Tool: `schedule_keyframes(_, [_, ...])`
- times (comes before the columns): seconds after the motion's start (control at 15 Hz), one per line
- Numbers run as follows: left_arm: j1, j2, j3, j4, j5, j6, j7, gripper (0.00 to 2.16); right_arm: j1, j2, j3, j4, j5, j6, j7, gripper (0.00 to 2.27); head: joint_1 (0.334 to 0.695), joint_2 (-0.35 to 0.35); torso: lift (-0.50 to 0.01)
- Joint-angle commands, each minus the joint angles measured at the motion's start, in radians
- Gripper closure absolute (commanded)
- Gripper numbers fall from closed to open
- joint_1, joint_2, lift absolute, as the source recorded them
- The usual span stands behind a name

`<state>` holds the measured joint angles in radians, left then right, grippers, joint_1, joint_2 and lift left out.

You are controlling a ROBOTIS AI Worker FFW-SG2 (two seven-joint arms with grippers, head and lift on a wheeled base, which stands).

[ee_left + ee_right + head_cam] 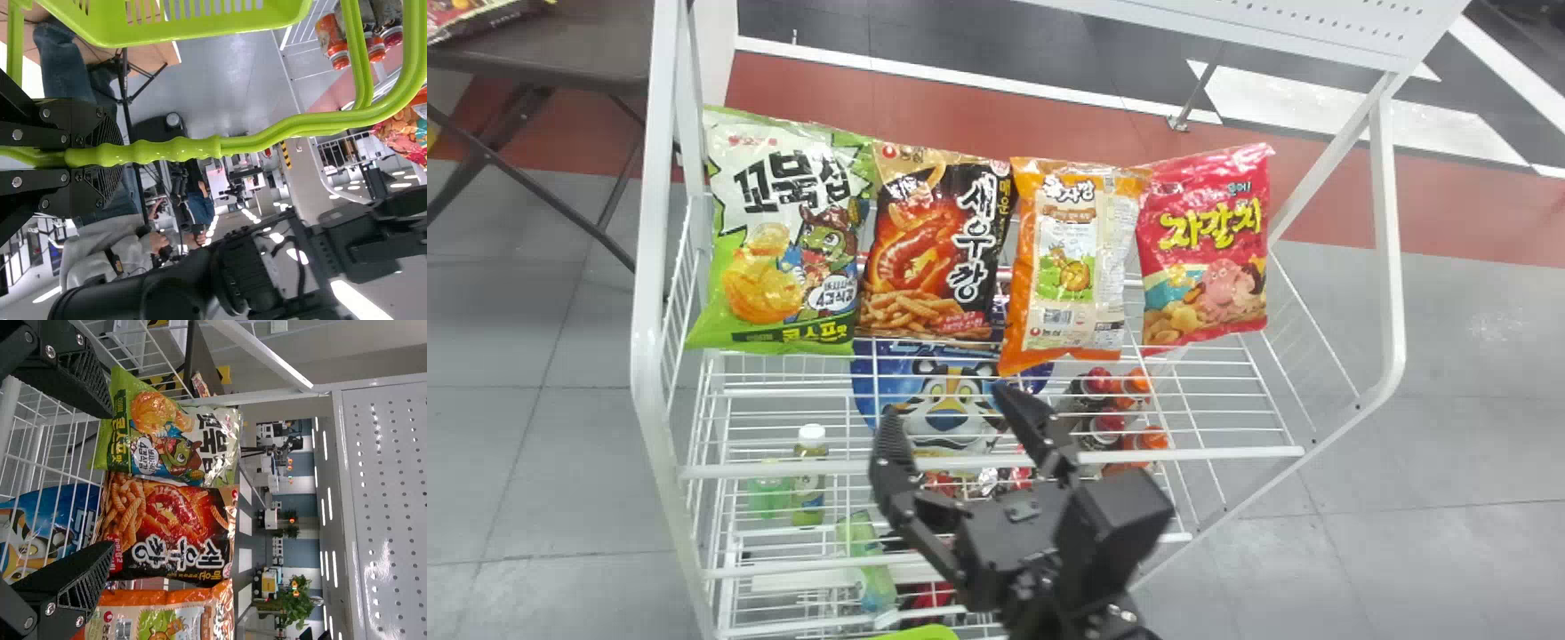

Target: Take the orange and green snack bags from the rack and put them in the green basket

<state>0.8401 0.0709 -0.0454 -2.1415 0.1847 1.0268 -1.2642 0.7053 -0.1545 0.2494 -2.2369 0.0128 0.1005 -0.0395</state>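
"At the front of the rack (pixel 647 267), the right gripper (pixel 946 398) was moving with its fingers spread, nothing between them; ahead and to its right stood the orange bag (pixel 1080 267), its bottom edge near the right-hand fingertip!"

"And the green bag (pixel 760 267)?"

"Up there too, ahead and well to the left; the dark bag (pixel 938 240) stood between the pair; both targets were on the rack, so neither half of the job was done!"

"Which way did the bags run?"

"Long axis upright, tops leaning away; the fingers opened side to side, across each bag's width; a good match, by my reckoning, though the dark bag sat almost dead ahead, so the move called for a sideways shift first; left for green, right for orange!"

"Could the other side have helped?"

"Not likely; the left gripper (pixel 120 157) had its fingers closed around the handle (pixel 180 149) of the green basket (pixel 200 29); the right was plainly the picker, and a careless shift risked catching the dark bag!"
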Motion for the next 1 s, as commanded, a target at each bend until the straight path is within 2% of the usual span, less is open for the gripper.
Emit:
schedule_keyframes(0.0, [-0.006, 0.003, -0.022, -0.001, -0.019, 0.006, 0.000, 2.15, -0.070, 0.013, 0.044, 0.056, 0.035, 0.003, -0.014, 0.14, 0.695, -0.329, 0.000])
schedule_keyframes(0.07, [-0.018, 0.020, -0.048, 0.000, -0.028, 0.019, 0.005, 2.15, -0.086, 0.026, 0.045, 0.077, 0.042, -0.003, -0.017, 0.14, 0.695, -0.298, 0.000])
schedule_keyframes(0.27, [-0.016, 0.036, -0.068, 0.003, -0.034, 0.031, 0.014, 2.15, -0.191, 0.036, 0.073, 0.148, 0.047, 0.025, -0.030, 0.14, 0.695, -0.281, 0.000])
schedule_keyframes(0.47, [0.001, 0.038, -0.070, 0.005, -0.039, 0.019, 0.012, 2.15, -0.293, 0.061, 0.091, 0.210, 0.035, 0.077, -0.030, 0.14, 0.695, -0.233, 0.000])
schedule_keyframes(0.93, [0.002, 0.043, -0.087, 0.005, -0.056, 0.006, 0.015, 2.15, -0.523, 0.131, 0.134, 0.395, 0.033, 0.132, -0.020, 0.14, 0.695, -0.128, 0.000])
